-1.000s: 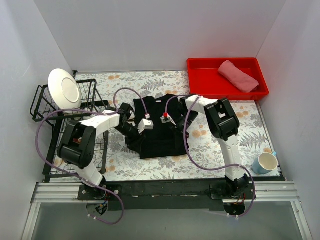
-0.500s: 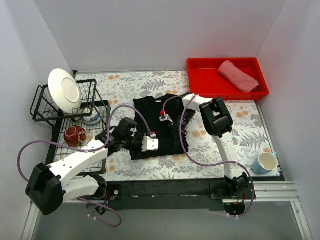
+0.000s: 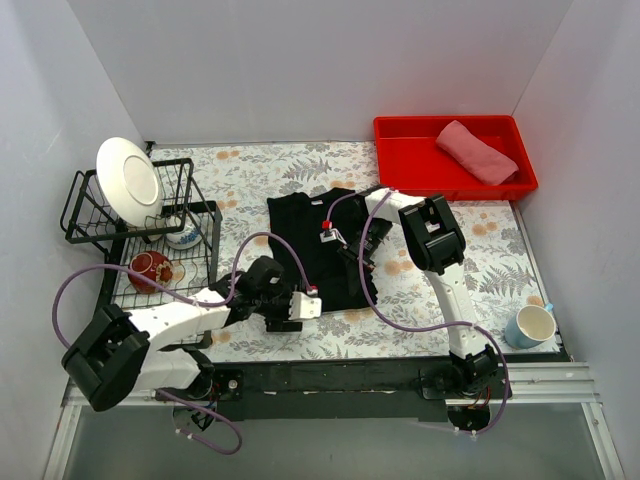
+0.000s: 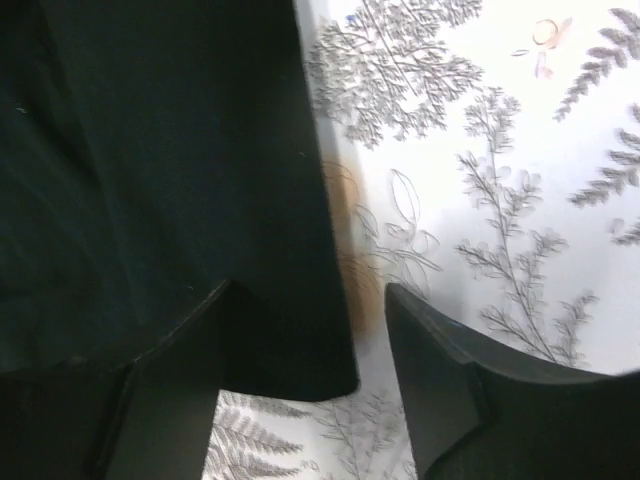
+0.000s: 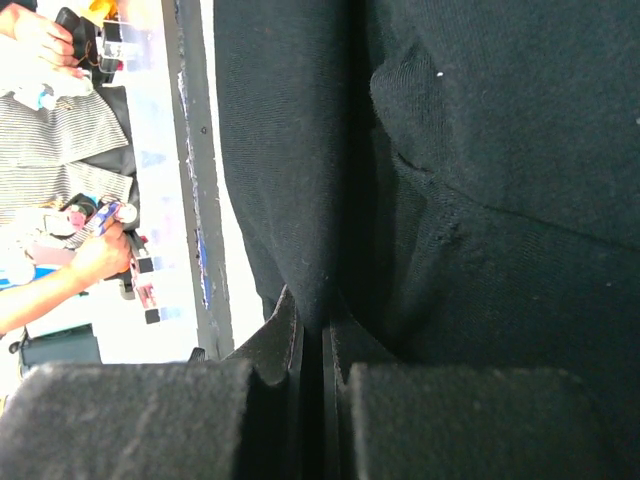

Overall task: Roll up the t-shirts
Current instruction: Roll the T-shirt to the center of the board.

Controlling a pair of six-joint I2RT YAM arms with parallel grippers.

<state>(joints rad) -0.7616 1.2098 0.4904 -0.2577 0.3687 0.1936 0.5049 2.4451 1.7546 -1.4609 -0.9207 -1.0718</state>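
Observation:
A black t-shirt [image 3: 312, 248] lies spread on the floral tablecloth at the middle. My left gripper [image 3: 292, 314] is open at its near-left corner. In the left wrist view the shirt's corner [image 4: 250, 200] lies between the two spread fingers [image 4: 470, 400], on the cloth. My right gripper [image 3: 345, 250] is over the shirt's right side and shut on a raised fold of black cloth [image 5: 300, 180]. A salmon-pink cloth [image 3: 477, 150] lies rolled in the red tray [image 3: 400, 165] at the back right. The starburst print is hidden.
A black wire dish rack [image 3: 95, 215] stands at the left with a white plate [image 3: 128, 170] and a red bowl [image 3: 150, 268]. A light-blue mug [image 3: 530, 325] stands at the near right. White walls close in the table.
My left arm has swung from the shirt's left side to its near-left corner. The shirt's left part has shifted and flattened. My right gripper has stayed shut on the shirt.

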